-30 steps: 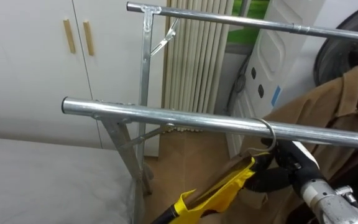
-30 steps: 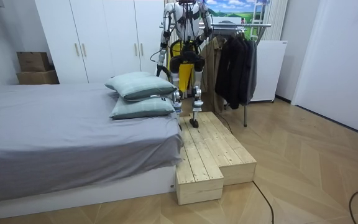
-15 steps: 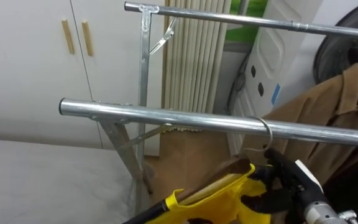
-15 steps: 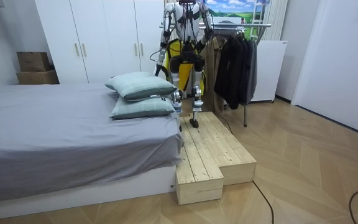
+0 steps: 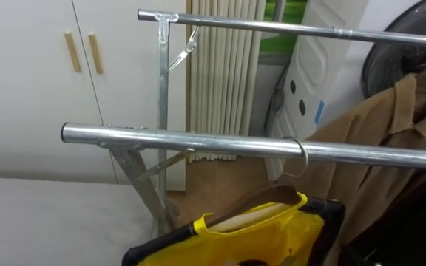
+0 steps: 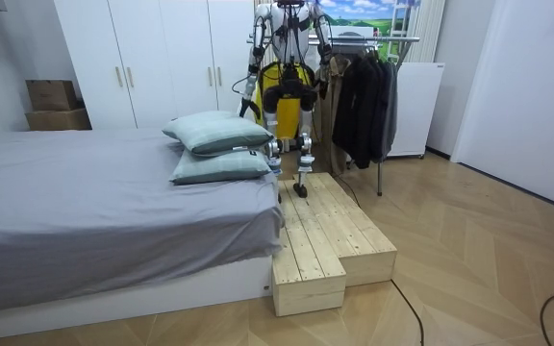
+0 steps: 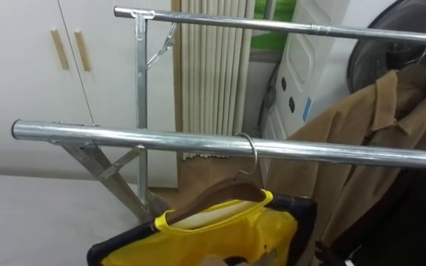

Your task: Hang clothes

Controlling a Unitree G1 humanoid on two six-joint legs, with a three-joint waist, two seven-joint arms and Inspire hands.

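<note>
A yellow garment (image 5: pixel 261 236) with dark trim hangs on a wooden hanger (image 5: pixel 266 198). The hanger's metal hook (image 5: pixel 300 154) sits over the near steel rail (image 5: pixel 198 140) of the clothes rack, right of the rail's middle. The garment spreads wide below the rail and runs off the bottom edge. In the room view I stand on a wooden platform (image 6: pixel 327 231), facing the rack, with the yellow garment (image 6: pixel 287 77) in front of my chest.
A higher rear rail (image 5: pixel 272 28) carries a brown coat (image 5: pixel 390 137) at the right; dark coats (image 6: pixel 364 96) hang further along. White wardrobe doors (image 5: pixel 43 74) stand to the left, a ribbed panel (image 5: pixel 220 81) behind. The bed (image 6: pixel 85 202) borders the platform.
My right hand, which was at the hanger's neck below the hook, has dropped out past the lower edge. The yellow garment now hangs higher and spreads wider. The view has shifted slightly.
</note>
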